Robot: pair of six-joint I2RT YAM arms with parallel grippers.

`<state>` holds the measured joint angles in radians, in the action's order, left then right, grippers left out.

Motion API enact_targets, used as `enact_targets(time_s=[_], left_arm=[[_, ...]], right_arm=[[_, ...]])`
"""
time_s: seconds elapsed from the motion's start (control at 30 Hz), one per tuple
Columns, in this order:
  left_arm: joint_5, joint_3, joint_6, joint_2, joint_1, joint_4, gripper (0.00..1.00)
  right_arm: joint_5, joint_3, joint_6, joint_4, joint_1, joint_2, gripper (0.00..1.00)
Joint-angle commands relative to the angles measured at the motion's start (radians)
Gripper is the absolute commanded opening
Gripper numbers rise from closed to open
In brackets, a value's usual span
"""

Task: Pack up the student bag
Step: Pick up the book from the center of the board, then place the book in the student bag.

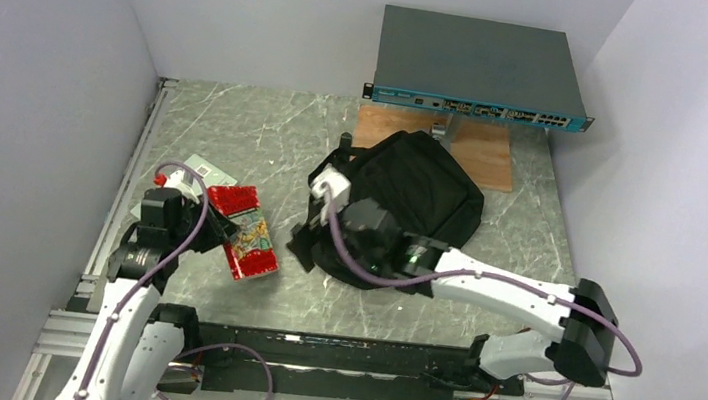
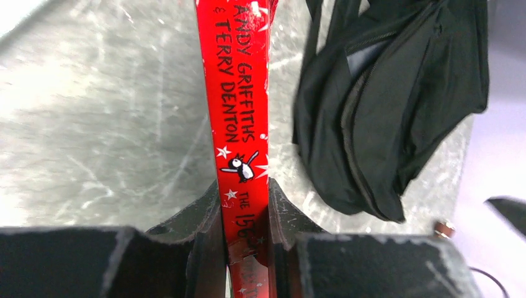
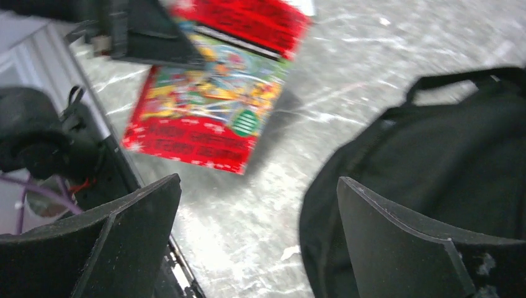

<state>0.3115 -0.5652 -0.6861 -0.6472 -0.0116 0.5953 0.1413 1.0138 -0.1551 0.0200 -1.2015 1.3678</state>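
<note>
Black fingers [image 2: 205, 248] of the left jaws fill the bottom of the left wrist view, clamped together on the spine of a red book [image 2: 239, 124]. The spine bears the names Andy Griffiths and Terry Denton, with a small penguin below them. From above, the red book [image 1: 244, 233] sits at the tip of the left arm [image 1: 136, 266], tilted, its colourful cover facing up. In the right wrist view the book [image 3: 211, 105] casts a shadow on the grey marbled table [image 3: 347, 62] beneath it.

Right jaws stand wide apart with nothing between them; both dark fingers [image 3: 124, 248] frame the foreground of that view. They hover at the near left edge of the student bag [image 3: 446, 161], and whether they touch the fabric cannot be told.

Student bag [image 1: 421, 193]: a soft black backpack lying on the middle of the table [image 1: 238, 126], just right of the book and apart from it, with the right arm [image 1: 520, 299] reaching in across its near side. Its far end overlaps a wooden board [image 1: 486, 155], behind which a grey rack-mount box [image 1: 482, 59] with a teal front stands against the back wall.
</note>
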Motion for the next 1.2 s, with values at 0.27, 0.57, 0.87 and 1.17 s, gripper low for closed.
enact_targets(time_s=[0.27,0.57,0.87,1.17], left_arm=[[-0.004,-0.066,0.074,0.131,0.000,0.022,0.00],[0.053,-0.033,0.055,0.175,0.000,0.022,0.00],[0.035,-0.050,0.075,0.208,0.000,0.059,0.00],[0.102,-0.007,0.038,0.205,-0.001,-0.015,0.00]], right_arm=[[0.125,0.116,0.032,0.402,0.130,0.129,0.90],[0.492,0.278,-0.023,0.554,0.031,0.385,0.75],[0.627,0.283,-0.057,0.572,0.026,0.448,0.48],[0.615,0.266,-0.056,0.554,0.052,0.343,0.00]])
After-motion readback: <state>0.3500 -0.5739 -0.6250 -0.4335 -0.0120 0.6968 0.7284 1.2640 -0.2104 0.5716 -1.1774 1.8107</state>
